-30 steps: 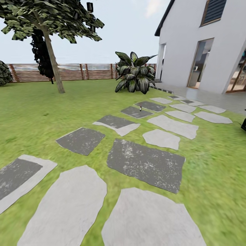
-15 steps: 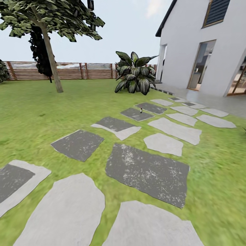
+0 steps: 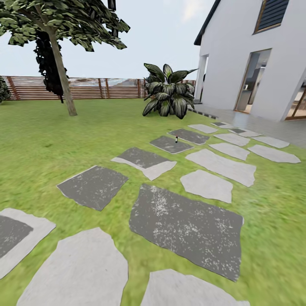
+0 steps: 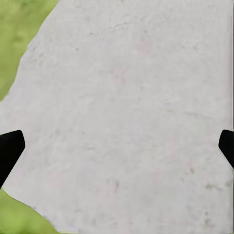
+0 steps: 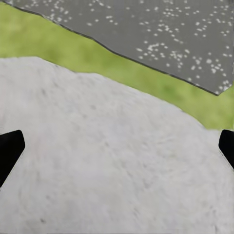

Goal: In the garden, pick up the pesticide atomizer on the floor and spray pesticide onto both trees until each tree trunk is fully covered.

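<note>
The garden lawn (image 3: 51, 140) spreads ahead, crossed by grey stepping stones (image 3: 187, 225). A tiny dark upright object (image 3: 176, 138) stands on a far dark stone; it is too small to identify as the pesticide atomizer. A tree and its trunk are in view. My left gripper (image 4: 117, 151) is open over a pale stone (image 4: 126, 97), its black fingertips (image 4: 9, 152) wide apart with nothing between them. My right gripper (image 5: 117, 151) is open too, above another pale stone (image 5: 97, 161) next to a dark speckled one (image 5: 161, 29).
A thin-trunked, dark-leaved tree (image 3: 61, 72) leans at the back left before the slatted wooden fence (image 3: 106, 88). A broad-leaved plant (image 3: 168, 91) grows by the white house (image 3: 238, 55) at the right, beside a grey patio (image 3: 263, 125).
The whole head view has shifted: the stepping stones have slid down and toward me, so the camera has moved forward. Nothing in the garden has moved by itself.
</note>
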### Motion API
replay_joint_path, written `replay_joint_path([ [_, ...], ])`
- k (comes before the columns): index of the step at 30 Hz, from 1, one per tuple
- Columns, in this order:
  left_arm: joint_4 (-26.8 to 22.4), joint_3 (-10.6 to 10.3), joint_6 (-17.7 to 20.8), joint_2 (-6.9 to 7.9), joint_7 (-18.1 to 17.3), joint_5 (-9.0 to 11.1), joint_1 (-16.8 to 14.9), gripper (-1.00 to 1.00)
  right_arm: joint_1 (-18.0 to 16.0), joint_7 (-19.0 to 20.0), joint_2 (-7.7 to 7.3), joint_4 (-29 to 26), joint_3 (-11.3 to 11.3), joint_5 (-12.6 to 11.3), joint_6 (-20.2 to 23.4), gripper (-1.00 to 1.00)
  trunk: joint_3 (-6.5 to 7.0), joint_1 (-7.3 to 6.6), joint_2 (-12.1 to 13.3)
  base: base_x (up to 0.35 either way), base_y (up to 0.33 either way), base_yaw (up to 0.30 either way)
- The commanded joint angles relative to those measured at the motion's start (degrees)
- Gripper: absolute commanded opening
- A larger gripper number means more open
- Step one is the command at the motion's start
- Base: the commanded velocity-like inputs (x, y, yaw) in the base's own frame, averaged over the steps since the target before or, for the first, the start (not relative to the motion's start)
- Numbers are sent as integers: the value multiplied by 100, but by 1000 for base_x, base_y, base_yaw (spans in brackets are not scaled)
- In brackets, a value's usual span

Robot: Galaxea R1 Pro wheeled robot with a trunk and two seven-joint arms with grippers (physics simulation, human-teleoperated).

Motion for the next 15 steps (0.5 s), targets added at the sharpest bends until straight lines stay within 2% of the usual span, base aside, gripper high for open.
replay_joint_path([
  [1, 5, -24, -20, 2, -8, 59, -3, 100, -3, 1, -2, 4, 5, 10, -17, 100, -5, 2, -2, 338, 0, 0],
  [15, 6, -24, -21, 2, -7, 65, -3, 100, -3, 2, -2, -1, 5, 10, -17, 100, -5, 2, -2, 338, 0, 0],
])
